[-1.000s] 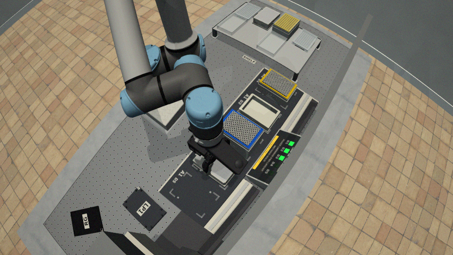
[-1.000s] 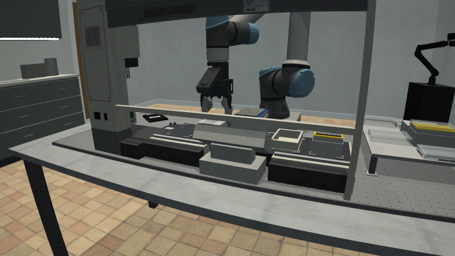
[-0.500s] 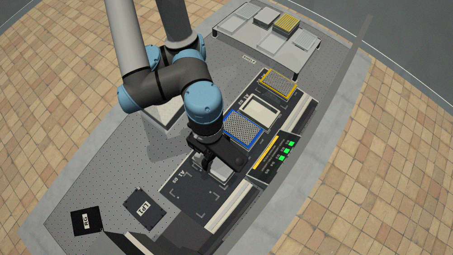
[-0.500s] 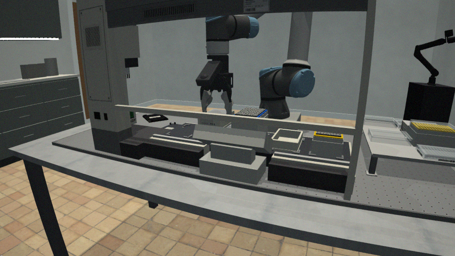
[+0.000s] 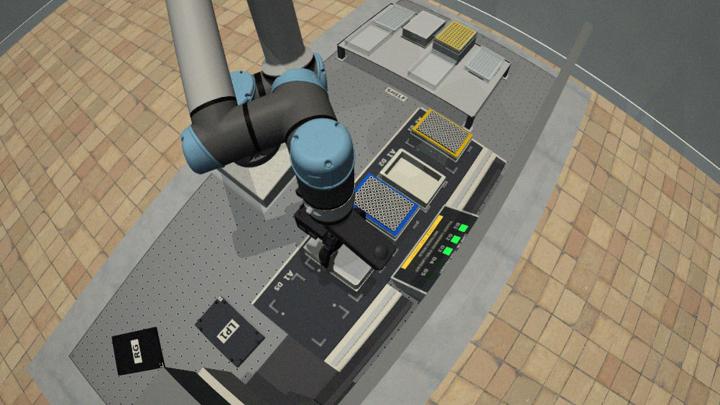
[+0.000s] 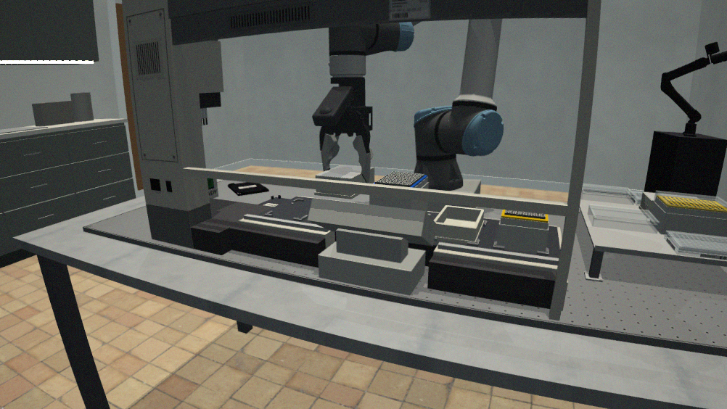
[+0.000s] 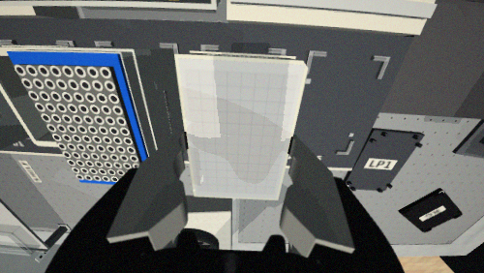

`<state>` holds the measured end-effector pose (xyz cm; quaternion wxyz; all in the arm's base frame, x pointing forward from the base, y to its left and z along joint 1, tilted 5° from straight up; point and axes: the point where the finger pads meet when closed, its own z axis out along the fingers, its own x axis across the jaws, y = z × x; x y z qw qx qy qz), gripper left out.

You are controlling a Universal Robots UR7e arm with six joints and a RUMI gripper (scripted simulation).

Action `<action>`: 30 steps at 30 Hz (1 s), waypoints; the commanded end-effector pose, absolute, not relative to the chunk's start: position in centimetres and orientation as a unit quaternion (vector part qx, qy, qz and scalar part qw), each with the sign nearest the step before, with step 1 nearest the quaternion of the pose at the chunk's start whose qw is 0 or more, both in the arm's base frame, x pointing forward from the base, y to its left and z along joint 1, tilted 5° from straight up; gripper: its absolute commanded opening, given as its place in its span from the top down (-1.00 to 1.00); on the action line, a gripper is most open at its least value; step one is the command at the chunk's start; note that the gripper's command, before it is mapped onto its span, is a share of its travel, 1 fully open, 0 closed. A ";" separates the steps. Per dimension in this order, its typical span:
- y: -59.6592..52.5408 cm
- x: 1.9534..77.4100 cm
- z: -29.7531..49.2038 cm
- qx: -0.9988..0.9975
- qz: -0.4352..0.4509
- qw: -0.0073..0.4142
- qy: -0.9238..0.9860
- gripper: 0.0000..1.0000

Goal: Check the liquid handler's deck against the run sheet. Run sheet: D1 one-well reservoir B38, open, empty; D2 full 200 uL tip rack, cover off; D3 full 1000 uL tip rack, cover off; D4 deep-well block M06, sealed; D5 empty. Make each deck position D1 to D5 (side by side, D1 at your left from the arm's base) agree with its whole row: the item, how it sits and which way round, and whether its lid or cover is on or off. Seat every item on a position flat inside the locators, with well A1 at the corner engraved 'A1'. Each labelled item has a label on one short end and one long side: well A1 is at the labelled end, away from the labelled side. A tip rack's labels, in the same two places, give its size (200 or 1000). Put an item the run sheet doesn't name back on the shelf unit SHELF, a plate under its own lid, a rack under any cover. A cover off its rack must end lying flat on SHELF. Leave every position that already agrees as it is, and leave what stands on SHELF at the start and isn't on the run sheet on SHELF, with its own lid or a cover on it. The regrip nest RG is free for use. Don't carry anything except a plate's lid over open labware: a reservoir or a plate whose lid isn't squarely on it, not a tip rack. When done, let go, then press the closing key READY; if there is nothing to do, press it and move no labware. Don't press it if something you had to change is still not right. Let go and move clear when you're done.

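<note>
My gripper is shut on the long sides of a pale, sealed deep-well block and holds it over position D4, a little above the deck. A blue-framed tip rack with no cover stands on the position beside it. Further along stand an open, empty white reservoir and a yellow-framed tip rack with no cover. Position D5 holds nothing. The block's labels are hidden.
The shelf SHELF carries clear covers, a grey block, a yellow rack and clear plates. A panel with green lights lies by the deck. Pads LP1 and RG lie beyond D5. A frame bar crosses the deck's front.
</note>
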<state>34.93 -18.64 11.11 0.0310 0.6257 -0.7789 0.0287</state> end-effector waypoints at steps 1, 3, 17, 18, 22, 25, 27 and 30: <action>-18.6 35.0 12.1 0.626 0.029 0.031 -0.779 1.00; -18.6 35.0 12.4 0.626 0.029 0.031 -0.779 1.00; -18.4 35.0 14.4 0.626 0.029 0.031 -0.779 1.00; -18.4 35.0 14.6 0.626 0.029 0.031 -0.779 1.00; -18.3 35.0 15.2 0.626 0.029 0.031 -0.779 1.00; -18.3 35.0 15.7 0.626 0.029 0.031 -0.779 1.00; -18.3 35.0 15.7 0.626 0.029 0.031 -0.779 1.00; -18.2 35.0 16.2 0.626 0.029 0.031 -0.779 1.00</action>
